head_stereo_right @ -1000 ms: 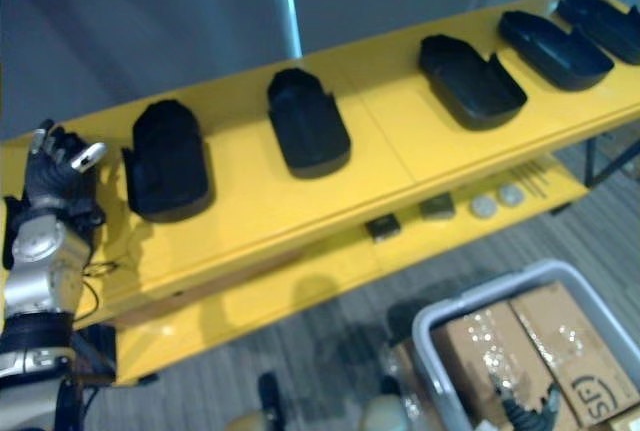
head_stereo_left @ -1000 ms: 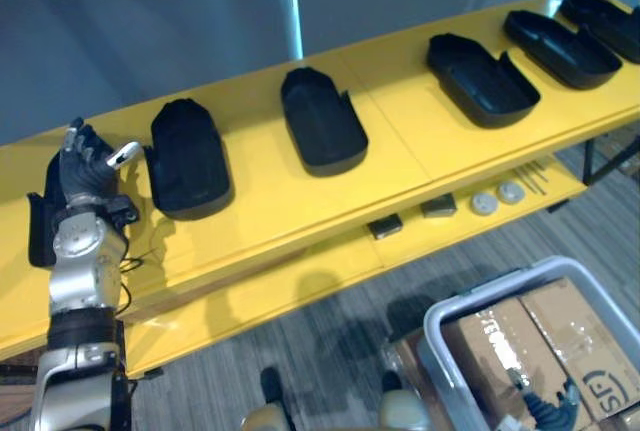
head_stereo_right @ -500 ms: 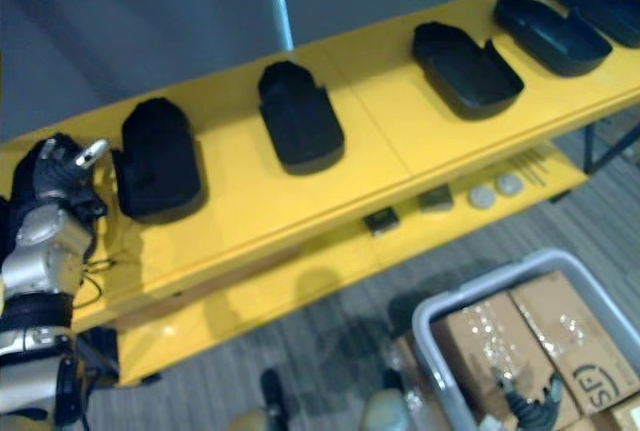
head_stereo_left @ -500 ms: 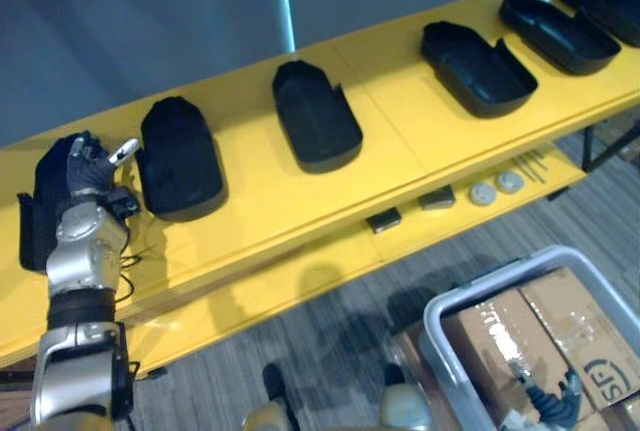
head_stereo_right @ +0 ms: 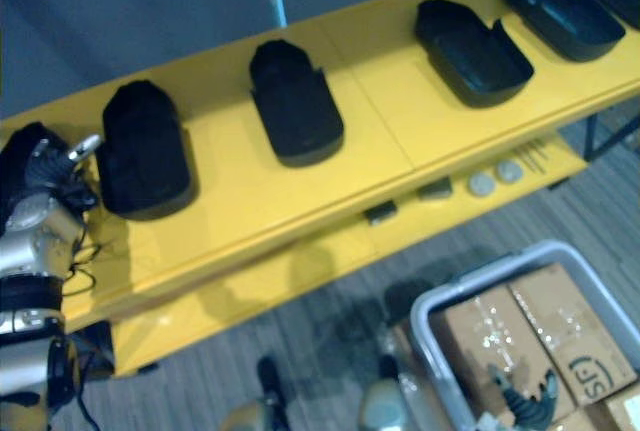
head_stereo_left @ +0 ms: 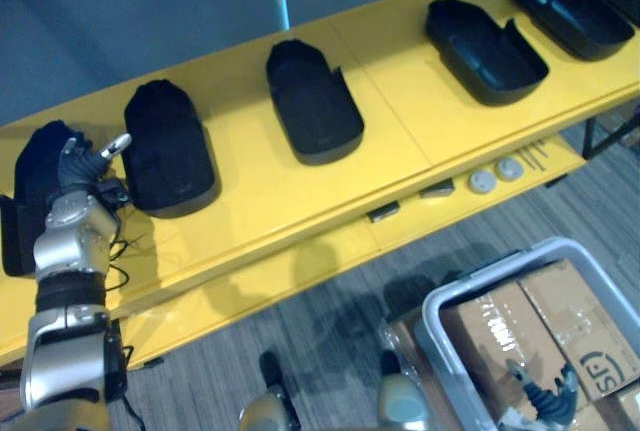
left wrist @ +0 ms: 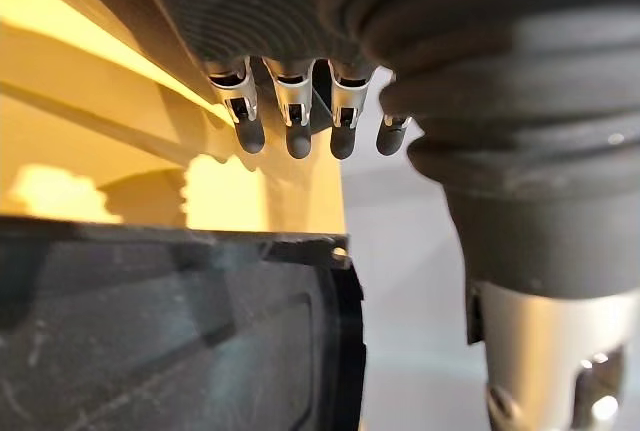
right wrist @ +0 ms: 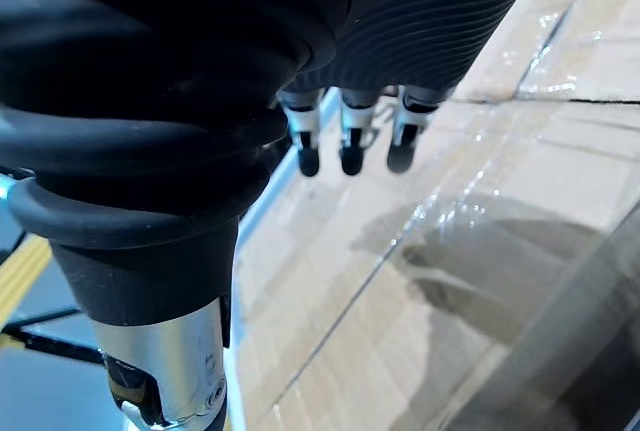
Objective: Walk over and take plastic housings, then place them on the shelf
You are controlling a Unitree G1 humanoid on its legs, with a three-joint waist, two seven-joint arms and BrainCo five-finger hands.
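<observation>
Several black plastic housings lie in a row on the top of a long yellow shelf (head_stereo_left: 400,121). The leftmost housing (head_stereo_left: 28,186) lies at the shelf's left end, and my left hand (head_stereo_left: 82,176) is over its right edge, open, with fingers (left wrist: 297,121) straight and nothing held. In the left wrist view the second housing lies beside the hand; I cannot tell whether the hand touches the leftmost one. This second housing (head_stereo_left: 168,148) lies right beside the thumb. Others (head_stereo_left: 313,101) (head_stereo_left: 485,36) follow to the right. My right hand (head_stereo_left: 540,403) hangs open low at the right, over cardboard.
A grey bin (head_stereo_left: 450,301) with cardboard boxes (right wrist: 480,211) stands on the floor at the lower right. The shelf's lower level carries two round discs (head_stereo_left: 483,181) and small dark blocks (head_stereo_left: 384,212). A grey wall rises behind the shelf.
The whole view has shifted a little, so the camera moved. My left hand has stayed by the leftmost housing, next to the second one. The right hand has stayed over the boxes.
</observation>
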